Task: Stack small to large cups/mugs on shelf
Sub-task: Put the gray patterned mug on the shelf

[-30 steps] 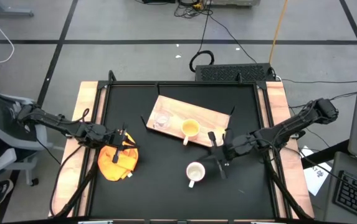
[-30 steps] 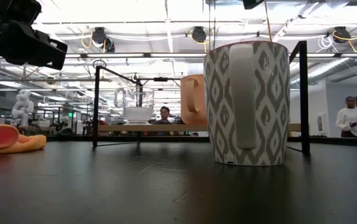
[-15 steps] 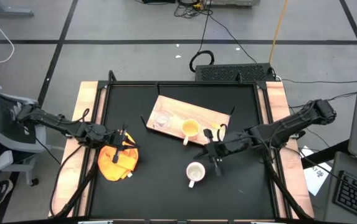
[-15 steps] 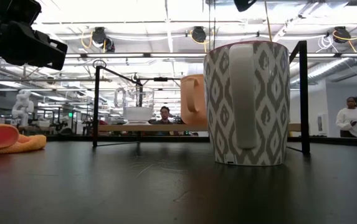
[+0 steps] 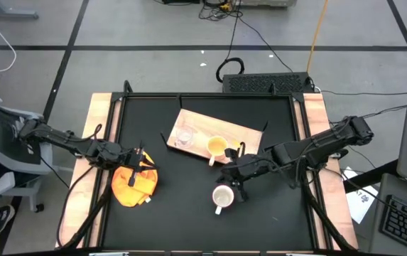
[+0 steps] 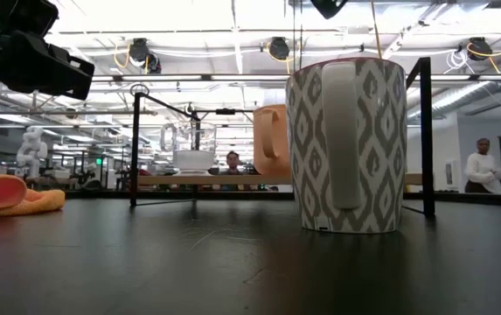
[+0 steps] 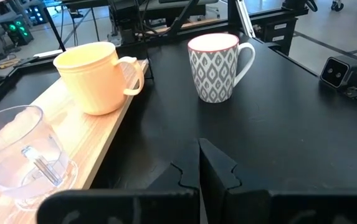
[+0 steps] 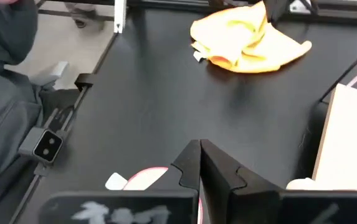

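Observation:
The light-wood shelf (image 5: 240, 134) lies on the black table toward the far side. On its left end stands the clear glass cup (image 5: 185, 136) (image 7: 17, 149), and the yellow mug (image 5: 217, 147) (image 7: 96, 76) stands at its near edge. The white patterned mug (image 5: 222, 197) (image 6: 346, 144) stands upright on the tabletop in front of the shelf. My right gripper (image 5: 237, 186) (image 8: 200, 151) is shut and hovers just right of and above that mug, whose rim (image 8: 146, 178) shows below the fingers. My left gripper (image 5: 141, 158) (image 7: 200, 154) waits shut at the left, over the orange cloth (image 5: 133, 183).
The orange cloth (image 8: 248, 38) lies bunched at the table's left. A black frame with upright posts (image 6: 426, 131) borders the tabletop. Bare tabletop lies between the white mug and the cloth. People show in the room beyond the far edge (image 6: 480, 166).
My right gripper has gone toward the table's left, from beside the shelf's right end to just over the white mug, coming down a little and turning as it went. It has stayed shut. The mugs, the cup and the left arm have kept still.

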Controlling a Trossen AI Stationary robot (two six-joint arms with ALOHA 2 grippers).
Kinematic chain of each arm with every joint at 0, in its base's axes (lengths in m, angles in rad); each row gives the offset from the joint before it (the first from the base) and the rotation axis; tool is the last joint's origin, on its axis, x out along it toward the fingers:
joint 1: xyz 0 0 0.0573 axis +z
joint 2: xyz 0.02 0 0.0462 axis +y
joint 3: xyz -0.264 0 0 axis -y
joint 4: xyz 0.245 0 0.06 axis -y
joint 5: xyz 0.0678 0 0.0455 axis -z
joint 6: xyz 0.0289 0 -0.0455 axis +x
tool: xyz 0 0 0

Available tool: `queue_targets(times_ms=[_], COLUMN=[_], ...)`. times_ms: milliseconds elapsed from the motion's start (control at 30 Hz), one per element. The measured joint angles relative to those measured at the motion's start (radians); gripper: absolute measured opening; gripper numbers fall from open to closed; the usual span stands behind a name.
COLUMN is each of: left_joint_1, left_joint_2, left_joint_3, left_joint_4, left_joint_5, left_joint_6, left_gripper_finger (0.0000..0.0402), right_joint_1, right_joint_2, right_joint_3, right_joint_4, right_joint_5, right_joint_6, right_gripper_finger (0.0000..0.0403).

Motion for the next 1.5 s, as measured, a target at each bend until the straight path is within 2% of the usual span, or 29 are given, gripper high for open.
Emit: queue_targets(times_ms=[467,600,867,1000,1500], left_joint_1=[0.000,0.000,0.000,0.000,0.001], left_joint_2=[0.000,0.000,0.000,0.000,0.000], left_joint_3=[0.000,0.000,0.000,0.000,0.000], left_joint_4=[-0.004,-0.004,-0.002,-0.001,-0.008], left_joint_5=[0.000,0.000,0.000,0.000,0.000], left_joint_6=[0.006,0.006,0.003,0.003,0.003], left_gripper_finger=[0.0001,0.0000,0.0000,0.0000,0.0001], right_joint_1=[-0.001,-0.010,-0.021,-0.032,-0.034], right_joint_2=[0.038,0.039,0.038,0.042,0.141], right_joint_3=[0.036,0.077,0.155,0.157,0.158], right_joint_4=[-0.054,-0.176,-0.274,-0.280,-0.334], right_joint_5=[0.000,0.000,0.000,-0.051,-0.104], right_joint_6=[0.023,0.051,0.106,0.132,0.181], right_gripper_finger=[0.0000,0.0000,0.0000,0.0000,0.0000])
